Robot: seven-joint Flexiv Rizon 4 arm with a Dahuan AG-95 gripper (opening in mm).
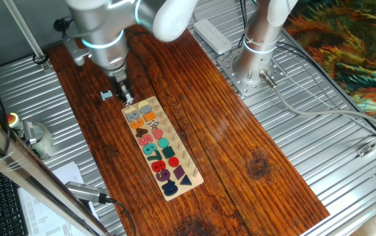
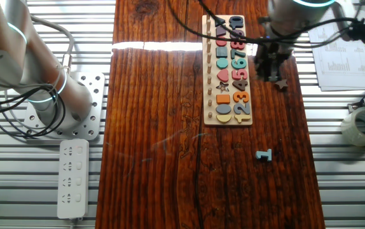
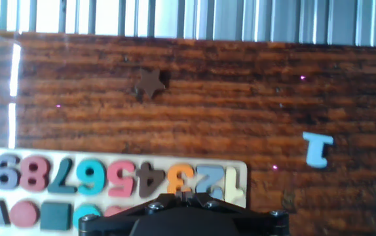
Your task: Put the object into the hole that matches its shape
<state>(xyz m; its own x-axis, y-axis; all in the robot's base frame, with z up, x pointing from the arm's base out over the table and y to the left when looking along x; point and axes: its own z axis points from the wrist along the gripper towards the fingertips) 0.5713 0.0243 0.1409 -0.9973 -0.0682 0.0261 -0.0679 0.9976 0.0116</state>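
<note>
Brown star (image 3: 150, 84), dark against the wood grain, lies loose on the table (image 2: 157, 127) just beside the puzzle board (image 2: 227, 70), on its numbers side, not held. Star hole (image 2: 222, 86) sits empty in the shapes row between filled cutouts. End effector (image 2: 271, 67) hovers above the table by the board's edge, near the star; fingers hidden in hand view, cannot tell if apart or together. Grey-blue piece (image 3: 318, 149) lies well apart, ignore. To do this step well: centre over the star, descend straight, pinch across two opposite flanks, keep it flat, then rotate points to match the cutout before lowering.
</note>
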